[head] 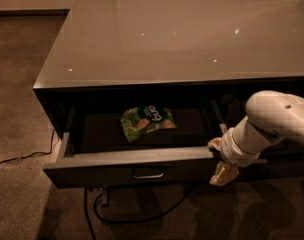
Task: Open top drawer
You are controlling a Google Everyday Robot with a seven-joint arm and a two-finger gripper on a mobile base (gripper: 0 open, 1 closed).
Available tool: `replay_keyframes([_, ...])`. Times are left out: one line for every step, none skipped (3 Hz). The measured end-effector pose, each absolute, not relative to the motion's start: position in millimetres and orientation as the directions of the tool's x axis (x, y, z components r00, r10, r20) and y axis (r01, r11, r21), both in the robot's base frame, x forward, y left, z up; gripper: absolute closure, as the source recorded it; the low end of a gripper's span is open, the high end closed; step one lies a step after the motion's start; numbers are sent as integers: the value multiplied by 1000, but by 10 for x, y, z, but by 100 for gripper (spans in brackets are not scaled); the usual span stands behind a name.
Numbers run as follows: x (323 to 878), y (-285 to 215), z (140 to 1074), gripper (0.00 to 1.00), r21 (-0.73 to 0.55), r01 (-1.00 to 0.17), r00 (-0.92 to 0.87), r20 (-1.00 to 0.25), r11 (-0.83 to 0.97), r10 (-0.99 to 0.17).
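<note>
The top drawer point(107, 170) is a wide dark grey drawer under the glossy cabinet top and it stands pulled out. Its small rectangular pull handle point(148, 174) sits at the centre of the front. A green snack bag point(144, 122) lies inside on the drawer floor. My gripper point(220, 160) is at the right end of the drawer front, level with its top edge and well to the right of the handle. My white arm point(272, 121) comes in from the right and hides the drawer's right corner.
The cabinet's glossy top point(182, 39) overhangs the drawer. A black cable point(137, 216) loops on the carpet below the drawer front, and a thin wire point(17, 159) runs off to the left. Another dark drawer stack point(287, 91) sits behind my arm.
</note>
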State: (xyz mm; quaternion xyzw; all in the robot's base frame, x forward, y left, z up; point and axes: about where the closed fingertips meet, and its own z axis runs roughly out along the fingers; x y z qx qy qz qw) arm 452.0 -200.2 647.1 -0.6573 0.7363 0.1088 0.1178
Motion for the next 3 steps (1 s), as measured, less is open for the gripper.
replay_keyframes([4404, -2084, 6449, 65, 24, -990, -140, -309, 139, -941])
replay_keyframes([4114, -2286, 6425, 88, 52, -981, -193, -261, 186, -946])
replay_keyframes([4104, -2252, 6425, 100, 52, -981, -193, -261, 186, -946])
